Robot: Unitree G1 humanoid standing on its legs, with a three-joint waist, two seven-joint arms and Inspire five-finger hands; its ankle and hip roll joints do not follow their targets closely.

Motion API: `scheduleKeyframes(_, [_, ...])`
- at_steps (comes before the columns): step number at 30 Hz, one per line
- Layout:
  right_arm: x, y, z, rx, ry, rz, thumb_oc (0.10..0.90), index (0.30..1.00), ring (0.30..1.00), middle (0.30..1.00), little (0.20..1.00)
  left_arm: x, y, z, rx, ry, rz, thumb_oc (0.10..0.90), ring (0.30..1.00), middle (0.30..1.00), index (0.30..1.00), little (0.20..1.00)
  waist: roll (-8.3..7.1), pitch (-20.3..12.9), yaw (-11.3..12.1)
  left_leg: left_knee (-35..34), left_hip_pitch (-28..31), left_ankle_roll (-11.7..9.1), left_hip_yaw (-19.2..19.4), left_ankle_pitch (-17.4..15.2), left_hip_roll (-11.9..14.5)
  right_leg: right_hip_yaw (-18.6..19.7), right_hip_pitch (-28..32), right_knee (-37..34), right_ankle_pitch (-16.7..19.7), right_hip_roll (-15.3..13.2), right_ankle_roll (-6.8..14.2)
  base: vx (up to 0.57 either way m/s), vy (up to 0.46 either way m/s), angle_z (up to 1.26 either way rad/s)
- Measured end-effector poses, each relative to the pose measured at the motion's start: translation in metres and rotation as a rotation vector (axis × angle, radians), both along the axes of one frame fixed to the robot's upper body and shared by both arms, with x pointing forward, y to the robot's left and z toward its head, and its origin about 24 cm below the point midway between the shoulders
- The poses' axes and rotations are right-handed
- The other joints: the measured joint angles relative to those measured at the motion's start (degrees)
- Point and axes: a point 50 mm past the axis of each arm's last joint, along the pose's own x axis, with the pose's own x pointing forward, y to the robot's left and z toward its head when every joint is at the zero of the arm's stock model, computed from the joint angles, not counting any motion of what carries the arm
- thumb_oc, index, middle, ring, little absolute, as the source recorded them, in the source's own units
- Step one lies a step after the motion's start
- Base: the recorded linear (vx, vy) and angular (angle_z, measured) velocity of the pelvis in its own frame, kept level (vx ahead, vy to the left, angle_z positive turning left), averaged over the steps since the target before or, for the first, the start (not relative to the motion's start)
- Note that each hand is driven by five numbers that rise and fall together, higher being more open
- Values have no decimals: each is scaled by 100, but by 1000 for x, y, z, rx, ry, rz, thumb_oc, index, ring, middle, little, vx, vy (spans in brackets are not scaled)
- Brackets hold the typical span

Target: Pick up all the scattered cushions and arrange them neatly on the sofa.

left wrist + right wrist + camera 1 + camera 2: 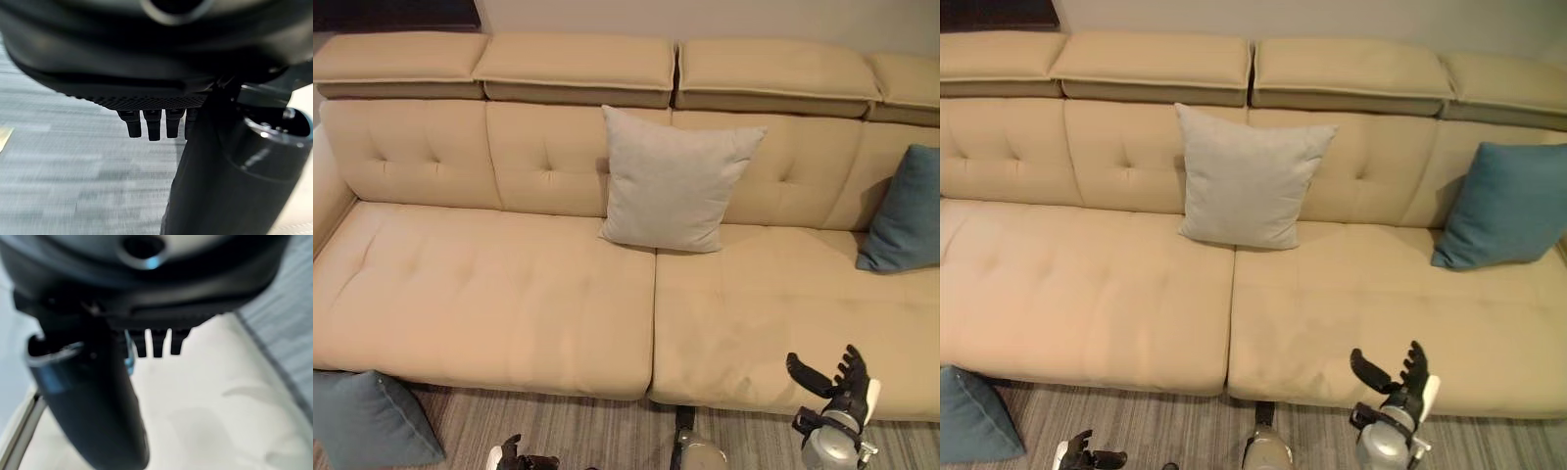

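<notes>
There are no words, numbers, labels or signs to read in these pictures.

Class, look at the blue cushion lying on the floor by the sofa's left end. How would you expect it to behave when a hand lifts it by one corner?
The blue cushion on the floor looks plump and soft, so it would probably sag and dangle rather than stay flat. It seems light for its bulk. Its fabric cover looks matte, so it is unlikely to slip, and it should not roll.
</notes>
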Motion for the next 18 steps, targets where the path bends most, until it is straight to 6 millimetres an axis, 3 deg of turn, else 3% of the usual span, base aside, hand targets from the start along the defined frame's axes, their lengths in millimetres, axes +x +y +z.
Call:
scheduleKeyframes(1, [-2, 5, -5, 9, 22, 19, 800, 900, 900, 900, 900, -3, 4, 0, 14, 14, -7, 800, 900, 900, 900, 900, -47, 26, 31, 184, -53, 55, 152, -5, -63, -2, -15, -50, 201, -29, 217, -297, 69, -30])
scheduleKeyframes(2, [-3, 8, -6, 15, 30, 25, 800, 900, 900, 900, 900, -5, 5, 0, 17, 23, -10, 800, 900, 900, 900, 900, -49, 32, 42, 264, -115, 111, 168, -63, -56, -8, -19, -83, 24, -22, 418, -278, 80, -30])
scheduleKeyframes(3, [-6, 10, -11, 26, 52, 24, 800, 900, 900, 900, 900, -10, 6, -2, 20, 47, -13, 800, 900, 900, 900, 900, -46, 52, 78, 461, -252, 185, 305, -40, -47, -16, 38, -213, -601, 51, 384, -362, 109, -37])
scheduleKeyframes(4, [-5, 8, -11, 24, 58, 11, 800, 900, 900, 900, 900, -11, -1, -3, 6, 56, -18, 800, 900, 900, 900, 900, 253, 198, 154, 497, -320, 207, 362, -53, 208, -33, -183, 241, -1279, 195, 339, -465, 130, -48])
scheduleKeyframes(6, [-6, 10, -15, 32, 83, 2, 800, 900, 900, 900, 900, -26, -4, -7, -3, 107, -2, 800, 900, 900, 900, 900, 527, 271, 311, 288, -304, 214, 486, 193, 544, -20, -429, 1779, -1627, 384, 0, -326, 77, -39])
scheduleKeyframes(7, [-7, 11, -16, 34, 92, 9, 800, 900, 900, 900, 900, -37, -3, -9, -1, 137, 6, 800, 900, 900, 900, 900, 540, 234, 375, 80, -202, 146, 556, 306, 639, -15, -321, 2315, -1878, 423, -66, -129, 27, -31])
scheduleKeyframes(9, [-5, 12, -15, 30, 89, 18, 800, 900, 900, 900, 900, -59, 0, -11, 3, 214, 24, 800, 900, 900, 900, 900, 491, 173, 576, -104, -82, 71, 672, 417, 715, 51, 52, 2580, -2236, 452, -50, -167, -54, -40])
scheduleKeyframes(11, [0, 14, -14, 25, 82, 33, 800, 900, 900, 900, 900, -77, 2, -12, 9, 273, 38, 800, 900, 900, 900, 900, 365, 63, 725, -103, -98, -8, 735, 476, 757, 376, 695, 2342, -2476, 480, 52, -173, -137, -29])
scheduleKeyframes(12, [1, 15, -14, 15, 88, 46, 800, 900, 900, 900, 900, -79, 2, -12, 8, 276, 39, 800, 900, 900, 900, 900, 338, 31, 782, -96, -125, -64, 686, 498, 718, 612, 946, 1884, -2543, 653, 68, -129, -151, -16])
scheduleKeyframes(15, [10, 7, -9, -17, 82, 50, 800, 900, 900, 900, 900, -70, -15, -14, -33, 246, 19, 800, 900, 900, 900, 900, 524, -100, 813, -192, -338, -121, 250, 644, 817, 784, 1108, 1229, -2587, 938, -117, -115, -139, 6])
scheduleKeyframes(18, [7, 3, -13, -35, 117, 54, 800, 900, 900, 900, 900, -61, -18, -14, -37, 211, 5, 800, 900, 900, 900, 900, 629, -193, 845, -152, -387, -59, 108, 734, 921, 791, 1128, 1207, -2548, 1103, -252, -108, -165, 2])
